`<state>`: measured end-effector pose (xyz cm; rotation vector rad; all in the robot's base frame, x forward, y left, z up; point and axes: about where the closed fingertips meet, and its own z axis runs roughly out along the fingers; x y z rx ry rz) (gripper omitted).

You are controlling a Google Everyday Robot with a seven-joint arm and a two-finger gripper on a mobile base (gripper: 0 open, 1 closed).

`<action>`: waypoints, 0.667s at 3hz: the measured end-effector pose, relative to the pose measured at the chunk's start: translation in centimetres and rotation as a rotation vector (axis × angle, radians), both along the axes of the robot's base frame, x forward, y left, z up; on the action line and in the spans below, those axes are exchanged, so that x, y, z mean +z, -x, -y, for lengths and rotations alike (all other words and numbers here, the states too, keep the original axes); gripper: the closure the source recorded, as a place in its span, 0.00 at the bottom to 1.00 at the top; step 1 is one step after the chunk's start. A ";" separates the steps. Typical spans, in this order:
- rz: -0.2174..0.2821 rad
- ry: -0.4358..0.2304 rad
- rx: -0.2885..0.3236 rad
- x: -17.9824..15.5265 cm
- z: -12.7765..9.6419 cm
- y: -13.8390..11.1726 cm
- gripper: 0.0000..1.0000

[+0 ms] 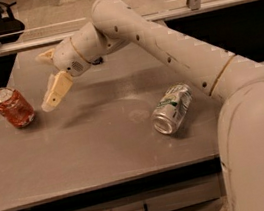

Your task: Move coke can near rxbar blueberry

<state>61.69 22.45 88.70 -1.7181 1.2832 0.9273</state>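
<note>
At the left of the frame, the gripper (44, 83) hangs spread wide and empty, just right of the upright coke can (13, 107); a silver-green can (172, 109) lies on its side centre-right.

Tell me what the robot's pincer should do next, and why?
Probably move the pincer a little to the left, up to the coke can. The pincer hangs just right of the can and does not touch it. The can stands near the left edge of the table, and it has to be grasped before it can be moved.
</note>
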 end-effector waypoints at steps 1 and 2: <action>-0.043 -0.015 -0.006 -0.7 -2.3 1.6 0.00; -0.087 -0.028 0.002 -1.2 -4.7 3.2 0.00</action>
